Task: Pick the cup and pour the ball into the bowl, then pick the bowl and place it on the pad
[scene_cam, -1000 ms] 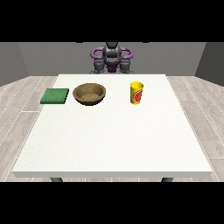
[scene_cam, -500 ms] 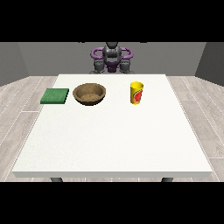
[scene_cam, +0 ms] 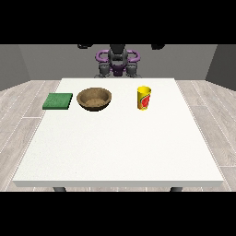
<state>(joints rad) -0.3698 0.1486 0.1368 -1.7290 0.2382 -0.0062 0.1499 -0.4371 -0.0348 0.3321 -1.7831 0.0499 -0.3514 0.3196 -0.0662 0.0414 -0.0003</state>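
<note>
Yellow cup [scene_cam: 144, 97] stands upright on the white table [scene_cam: 118, 147], red mark on its side, untouched. Ball not visible from this angle; presumably inside the cup, can't confirm. Brown wooden bowl [scene_cam: 94, 99] sits apart from the cup toward the view's left, upright, looks empty as far as the inside shows. Green pad [scene_cam: 58, 101] lies flat just beside the bowl, further left, nothing on it.

Robot [scene_cam: 118, 62] is at the far table edge, arms raised. Hand at the view's right [scene_cam: 158, 46] is a small dark shape at the top of the scene, high up and well apart from everything; the cup is below it, nearer the camera and a little toward centre. Hand at the view's left [scene_cam: 83, 46] is likewise up high; bowl and pad are below it and nearer the camera. Both hands are too small and partly cut off, so whether they are spread or curled cannot be told. Neither touches or holds anything.

Progress: nothing done. Cup not picked, no pour, bowl not lifted, pad bare. All steps left: reach down to the cup, grasp, tilt over the bowl, release the cup, grasp the bowl, set it on the pad. Judging by position, the hand at the view's right is the closer one to the cup.
</note>
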